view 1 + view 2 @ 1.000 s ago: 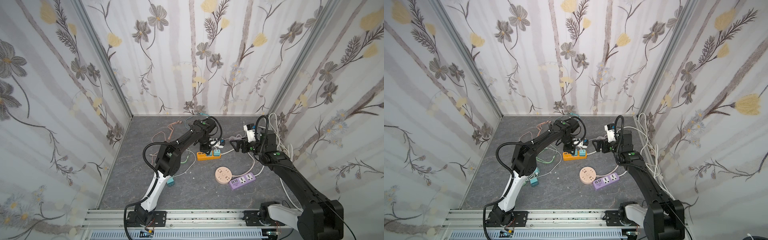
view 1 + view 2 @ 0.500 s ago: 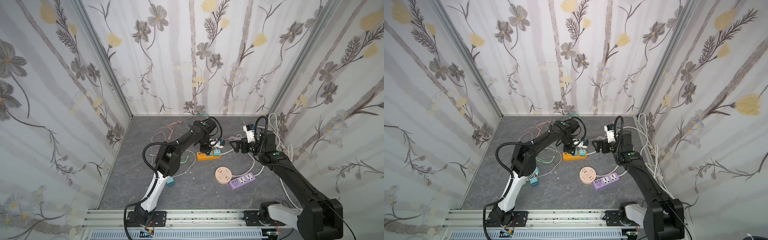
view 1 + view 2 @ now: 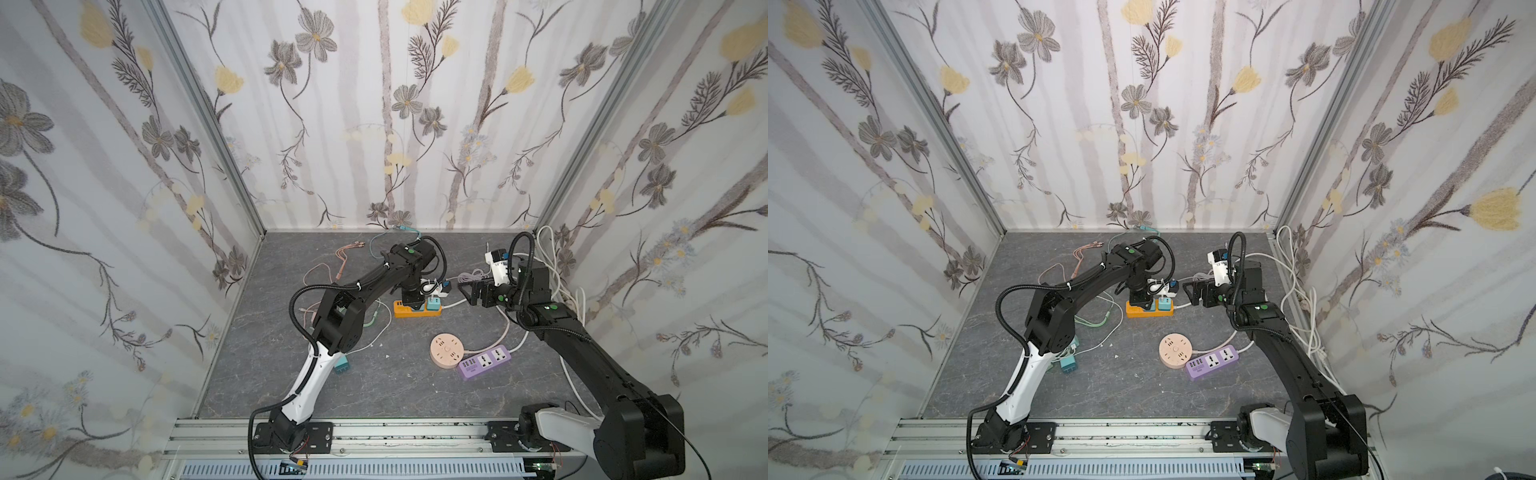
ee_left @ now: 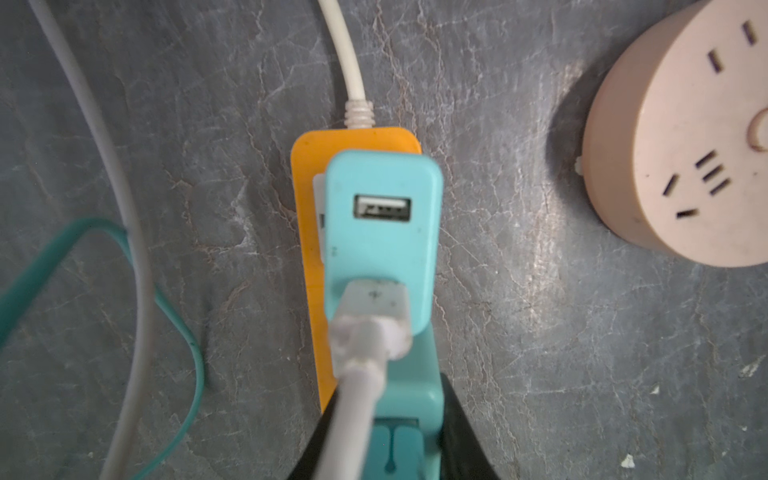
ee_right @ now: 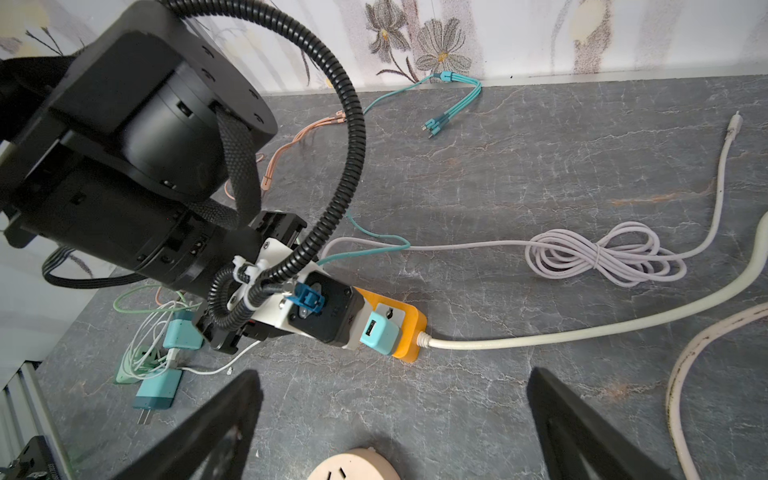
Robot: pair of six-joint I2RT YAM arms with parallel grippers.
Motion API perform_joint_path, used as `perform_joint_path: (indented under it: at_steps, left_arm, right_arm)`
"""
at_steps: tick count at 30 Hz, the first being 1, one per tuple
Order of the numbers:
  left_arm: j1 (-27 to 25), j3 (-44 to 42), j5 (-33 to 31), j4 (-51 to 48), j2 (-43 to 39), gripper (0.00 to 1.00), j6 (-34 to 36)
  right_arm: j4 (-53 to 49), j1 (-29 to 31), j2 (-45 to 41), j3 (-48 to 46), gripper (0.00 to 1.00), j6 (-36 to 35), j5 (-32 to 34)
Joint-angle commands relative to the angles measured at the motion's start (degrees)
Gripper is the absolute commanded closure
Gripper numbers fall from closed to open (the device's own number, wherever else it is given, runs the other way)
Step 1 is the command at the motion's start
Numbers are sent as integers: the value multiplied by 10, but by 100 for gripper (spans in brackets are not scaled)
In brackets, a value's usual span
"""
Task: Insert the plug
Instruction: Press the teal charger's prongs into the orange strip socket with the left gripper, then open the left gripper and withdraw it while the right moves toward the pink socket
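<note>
Teal boxy plug (image 4: 409, 415), pinched by your left gripper (image 4: 386, 399), over orange plastic power strip (image 4: 307, 232) beside white cable (image 4: 357, 374); right gripper (image 5: 392, 374) spread; open grey floor (image 3: 399, 390) nearer.

I am seeing the bench (image 4: 540, 332) reading as matt grey stone, veined and faintly rough. The strip (image 4: 357, 139) is showing smooth orange plastic. The charger (image 4: 382, 249) is showing smooth teal plastic with a soft sheen, its open port lined with bright metal. The plug (image 4: 374, 303) is looking like white plastic, scuffed and speckled. The socket (image 4: 685, 166) is looking like matt pink plastic, lightly specked. The conduit (image 5: 353, 137) is showing ribbed black plastic, the sleeve (image 5: 239, 158) woven cloth, the rail (image 3: 395, 432) bare metal.
</note>
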Motion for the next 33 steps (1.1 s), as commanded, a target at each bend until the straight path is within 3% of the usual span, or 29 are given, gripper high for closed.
perform_joint_path:
  at_steps: [1, 5, 14, 23, 26, 29, 33]
  left_arm:
    - [-1, -27, -36, 7, 16, 100, 27]
    - [13, -7, -41, 8, 38, 100, 27]
    - [50, 143, -72, -14, 125, 100, 38]
    - [85, 243, -51, -4, 177, 100, 102]
    - [98, 261, -55, -12, 192, 88, 109]
    - [103, 268, -52, -13, 189, 54, 99]
    - [107, 275, 21, 0, 152, 28, 55]
  right_arm:
    - [22, 0, 4, -1, 1, 0, -6]
    - [17, 1, 13, 2, 1, 1, -5]
    - [12, 1, 51, 21, 1, 8, -6]
    - [-4, 1, 91, 56, 1, 11, -11]
    - [-14, 0, 104, 56, 1, 9, -18]
    - [-34, 1, 119, 85, 1, -1, -22]
    - [-28, 1, 134, 88, 1, 9, -27]
